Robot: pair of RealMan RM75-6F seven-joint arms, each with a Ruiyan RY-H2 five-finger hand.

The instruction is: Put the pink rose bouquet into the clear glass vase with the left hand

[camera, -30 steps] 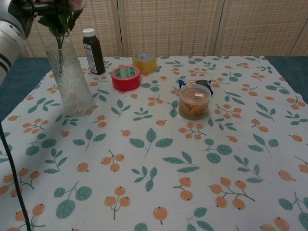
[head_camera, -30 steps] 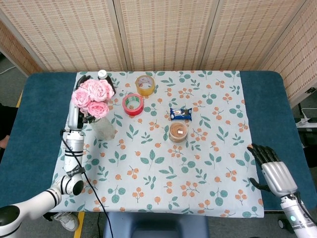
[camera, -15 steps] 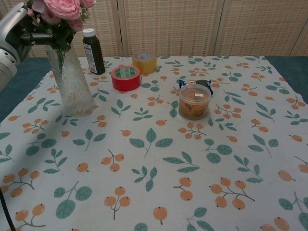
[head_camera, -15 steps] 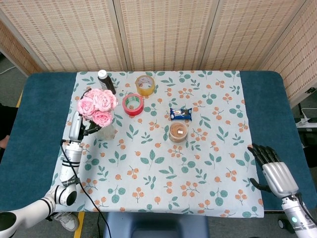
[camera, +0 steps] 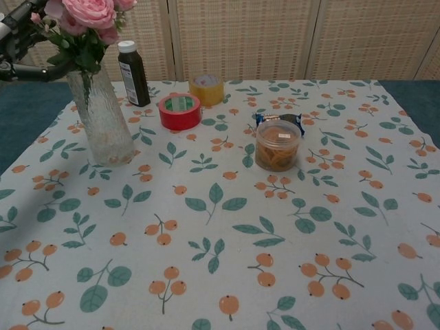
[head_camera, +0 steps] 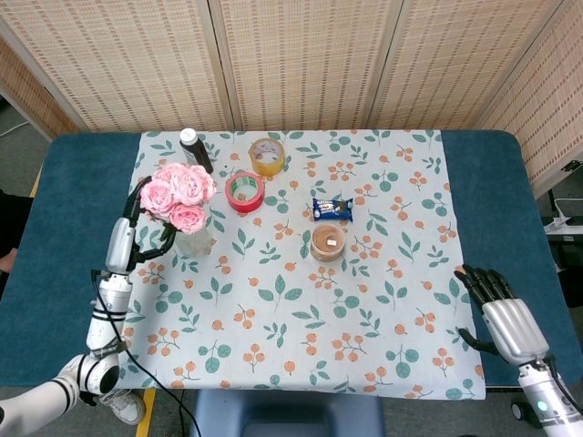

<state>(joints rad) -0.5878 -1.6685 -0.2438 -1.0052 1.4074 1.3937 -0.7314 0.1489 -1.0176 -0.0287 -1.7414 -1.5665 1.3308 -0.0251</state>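
The pink rose bouquet (head_camera: 179,196) (camera: 86,20) stands in the clear glass vase (head_camera: 194,240) (camera: 102,117) at the left of the cloth, stems down inside the glass. My left hand (head_camera: 137,228) (camera: 20,41) is just left of the vase with its fingers spread, holding nothing but still close to the flowers. My right hand (head_camera: 503,314) is held open above the blue table at the front right, seen only in the head view.
A dark bottle (head_camera: 194,148) (camera: 133,72) stands behind the vase. A red tape roll (head_camera: 244,191) (camera: 180,111), a yellow tape roll (head_camera: 266,157) (camera: 207,89), a snack packet (head_camera: 332,208) and a round tub of snacks (head_camera: 327,242) (camera: 278,145) sit mid-table on the floral cloth (head_camera: 364,300).
The bouquet has come down into the vase. My left hand has let go of it and drawn back to the left with fingers spread. The right hand has not moved.
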